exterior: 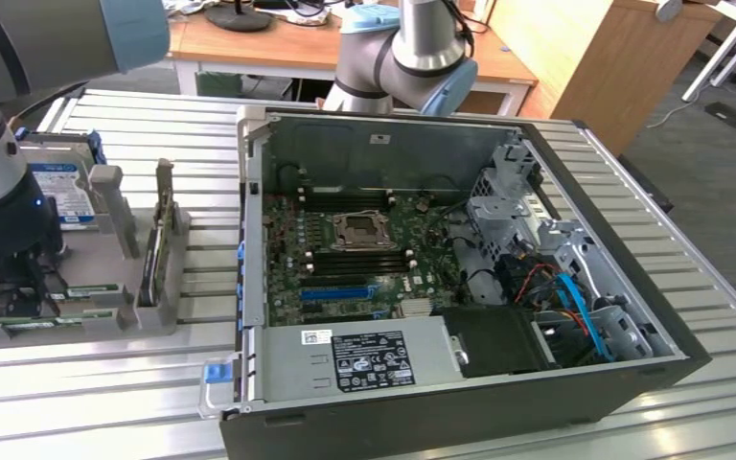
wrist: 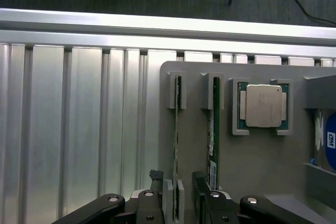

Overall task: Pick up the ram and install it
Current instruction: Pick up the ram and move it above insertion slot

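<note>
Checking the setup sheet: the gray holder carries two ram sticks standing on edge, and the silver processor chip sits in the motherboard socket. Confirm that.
Wrong on the chip. The silver processor chip sits in a pocket of the gray holder, beside the two ram sticks standing on edge; the wrist view shows it.

a wooden desk (exterior: 279, 48) and cabinet (exterior: 611, 67) stand behind the ribbed metal table (exterior: 87, 402) on grey floor (exterior: 726, 163).

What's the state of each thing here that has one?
Long green ram stick: on edge in grey holder slot.
Gripper: open, astride that stick.
Second green ram stick: on edge, next slot.
Square silver processor chip: flat in its recess.
Black computer case: side open.
</note>
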Controlling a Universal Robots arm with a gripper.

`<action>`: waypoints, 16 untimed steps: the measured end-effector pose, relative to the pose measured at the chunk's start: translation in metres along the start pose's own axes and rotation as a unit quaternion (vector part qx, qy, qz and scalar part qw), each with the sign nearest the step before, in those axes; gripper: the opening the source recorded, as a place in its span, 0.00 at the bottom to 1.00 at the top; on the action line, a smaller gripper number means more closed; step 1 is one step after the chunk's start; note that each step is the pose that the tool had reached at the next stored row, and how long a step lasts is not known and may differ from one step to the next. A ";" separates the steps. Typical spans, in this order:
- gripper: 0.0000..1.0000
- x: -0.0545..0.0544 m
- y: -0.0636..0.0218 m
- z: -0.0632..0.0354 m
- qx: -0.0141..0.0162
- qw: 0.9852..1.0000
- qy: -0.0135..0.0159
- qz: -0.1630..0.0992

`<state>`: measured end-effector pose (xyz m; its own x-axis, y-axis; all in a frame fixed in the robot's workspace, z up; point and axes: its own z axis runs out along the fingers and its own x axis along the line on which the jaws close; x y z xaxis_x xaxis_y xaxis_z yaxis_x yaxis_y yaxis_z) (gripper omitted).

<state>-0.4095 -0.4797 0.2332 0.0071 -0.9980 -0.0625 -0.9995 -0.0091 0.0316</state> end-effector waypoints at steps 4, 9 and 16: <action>0.36 0.000 -0.0001 0.0058 0.004 1.000 0.000 0.000; 0.36 0.001 0.0000 0.0126 0.008 1.000 0.000 0.000; 0.36 0.001 0.0001 0.0220 0.012 1.000 0.000 -0.001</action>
<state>-0.4103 -0.4797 0.2112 0.0087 -0.9980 -0.0623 -0.9999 -0.0092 0.0070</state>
